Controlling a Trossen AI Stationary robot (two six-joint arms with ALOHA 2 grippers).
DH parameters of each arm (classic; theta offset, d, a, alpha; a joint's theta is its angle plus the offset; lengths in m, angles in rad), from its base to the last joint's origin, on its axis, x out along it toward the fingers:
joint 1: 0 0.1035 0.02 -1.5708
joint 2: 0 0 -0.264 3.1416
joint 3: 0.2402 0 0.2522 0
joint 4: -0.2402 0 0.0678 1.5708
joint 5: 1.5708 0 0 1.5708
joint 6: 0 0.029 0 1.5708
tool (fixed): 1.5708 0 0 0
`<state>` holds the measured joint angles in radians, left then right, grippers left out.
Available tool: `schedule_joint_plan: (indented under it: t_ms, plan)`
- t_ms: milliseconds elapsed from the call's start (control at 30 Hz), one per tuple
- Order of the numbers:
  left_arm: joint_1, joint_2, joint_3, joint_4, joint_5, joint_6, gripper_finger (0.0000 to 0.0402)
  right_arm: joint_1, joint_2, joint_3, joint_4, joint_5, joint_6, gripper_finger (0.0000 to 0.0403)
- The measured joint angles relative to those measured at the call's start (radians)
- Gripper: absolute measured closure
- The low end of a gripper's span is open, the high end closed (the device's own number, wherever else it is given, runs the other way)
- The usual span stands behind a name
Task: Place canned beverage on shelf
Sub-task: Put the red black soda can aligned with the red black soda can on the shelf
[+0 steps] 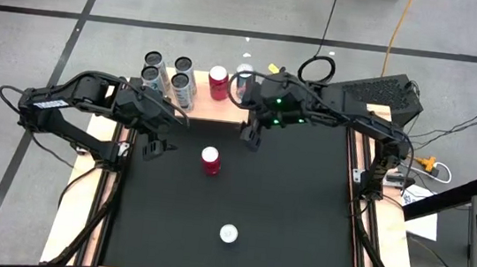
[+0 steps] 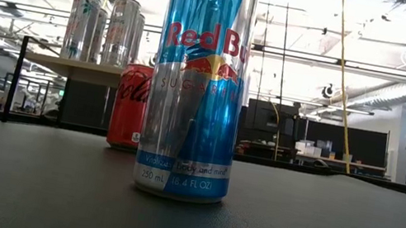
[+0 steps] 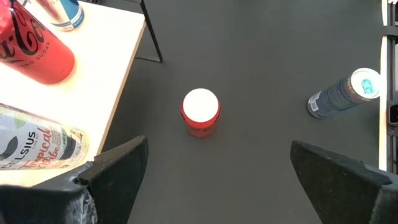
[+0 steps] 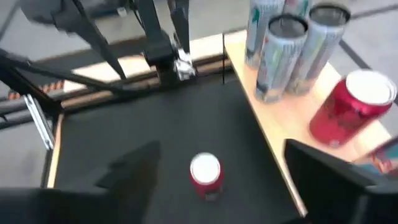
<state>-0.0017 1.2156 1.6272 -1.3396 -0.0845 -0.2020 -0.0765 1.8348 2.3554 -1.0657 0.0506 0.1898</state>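
Nearest the low camera, a blue can (image 2: pixel 198 80) stands on the tabletop (image 1: pixel 284 209). Both pincers gape, holding nothing. Ahead of the left pincer (image 1: pixel 156 140) stands a red can (image 1: pixel 210 160); behind the right pincer (image 1: pixel 251 138), the shelf (image 1: pixel 215 106) carries a red can and several silver ones.

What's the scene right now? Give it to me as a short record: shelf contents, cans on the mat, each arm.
shelf: holds four silver cans, a red can and a blue-and-silver can at its right end
mat: red Coke can upright near the centre; Red Bull can upright nearer the front edge
left gripper: jaws open, above the mat left of the Coke can, holding nothing
right gripper: jaws open, holding nothing, just in front of the shelf's right end
task: two cans not yet shelved
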Motion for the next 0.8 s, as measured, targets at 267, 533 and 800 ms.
schedule_joint_plan:
  t_ms: [267,533,800]
  plan:
    - [0.0,0.0,0.0,0.0,0.0,0.0,0.0011,0.0,0.044,0.001,-0.042,-0.026,-0.015,0.0027]
    - [0.0,0.0,0.0,0.0,0.0,0.0,0.0011,0.021,0.093,0.0,-0.007,-0.026,-0.025,0.0022]
    - [0.0,0.0,0.0,0.0,0.0,0.0,0.0011,0.022,0.178,0.0,-0.025,-0.028,-0.235,0.0023]
